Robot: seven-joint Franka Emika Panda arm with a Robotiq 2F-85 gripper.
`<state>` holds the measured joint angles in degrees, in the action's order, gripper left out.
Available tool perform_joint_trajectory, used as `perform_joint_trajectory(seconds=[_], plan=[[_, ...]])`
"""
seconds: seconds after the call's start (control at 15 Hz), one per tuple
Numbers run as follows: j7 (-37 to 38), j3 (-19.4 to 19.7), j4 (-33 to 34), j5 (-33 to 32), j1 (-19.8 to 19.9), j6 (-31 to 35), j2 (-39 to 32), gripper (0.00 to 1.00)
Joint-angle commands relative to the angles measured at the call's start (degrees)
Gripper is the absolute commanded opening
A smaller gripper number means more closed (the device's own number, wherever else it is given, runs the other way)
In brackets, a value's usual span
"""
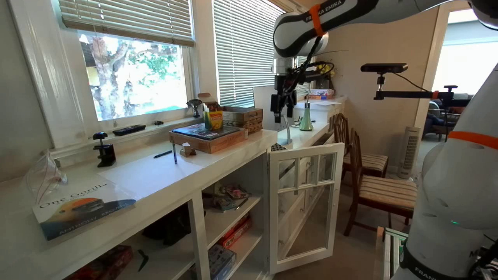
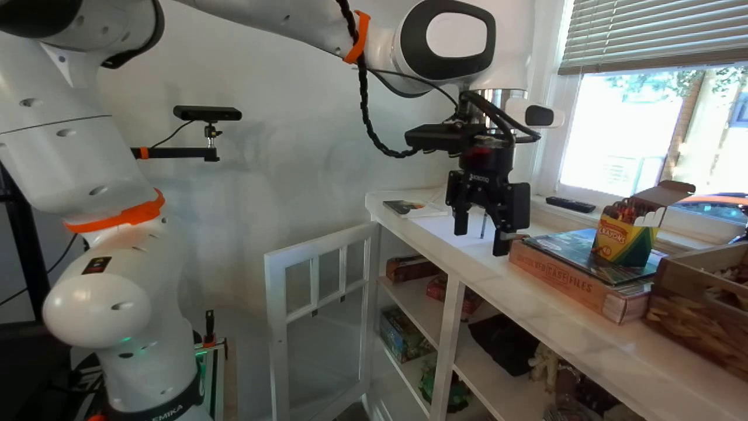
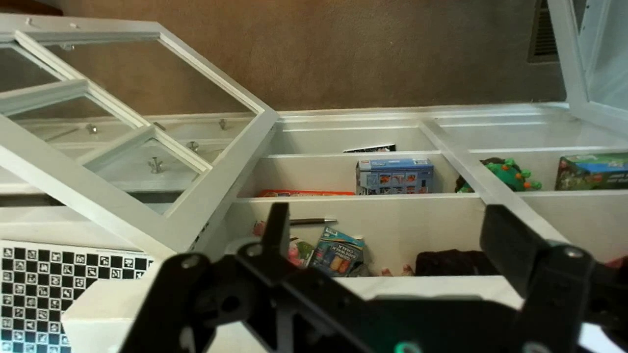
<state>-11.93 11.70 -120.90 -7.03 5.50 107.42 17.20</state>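
Observation:
My gripper [image 1: 284, 114] is open, with nothing between its fingers. It points down over the white counter [image 2: 584, 345] and also shows in an exterior view [image 2: 480, 238] and in the wrist view [image 3: 387, 215]. Near it are an orange-sided case-files box [image 2: 575, 280] and a yellow-green crayon box [image 2: 622, 240] standing on that. A white paper sheet [image 1: 151, 177] bears an upright pen [image 1: 174, 154], a dark pen [image 1: 162, 154] lying flat and a small brown cardboard piece [image 1: 187, 150]. A gorilla book [image 1: 81, 210] lies at the counter's end.
A glass-paned cabinet door [image 1: 274, 210] stands open below the counter. Shelves hold a chalk pack [image 3: 338, 252], a dark cloth [image 3: 454, 263] and a blue box [image 3: 395, 176]. A wooden crate [image 2: 689, 321], a black clamp [image 1: 105, 154] and a remote [image 1: 129, 130] are by the window.

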Motion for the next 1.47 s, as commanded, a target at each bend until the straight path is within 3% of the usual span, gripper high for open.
perform_joint_trajectory(seconds=[0.0, 0.33, 0.53, 0.6, 1.07, 1.4], plan=[[11.86, -2.62, 5.00, 2.01, 1.00, -1.81, -4.96, 1.00], [24.92, -3.48, 8.61, 7.59, 1.02, 3.07, -9.85, 1.00], [28.03, -3.77, 9.93, 9.04, 0.89, 5.50, -11.95, 1.00], [25.36, -3.73, 8.35, 7.62, 0.87, 4.41, -9.96, 1.00], [25.52, -3.81, 8.64, 7.66, 0.94, 4.55, -10.31, 1.00], [27.86, -3.88, 8.27, 8.49, 0.95, 15.41, -12.00, 1.00]])
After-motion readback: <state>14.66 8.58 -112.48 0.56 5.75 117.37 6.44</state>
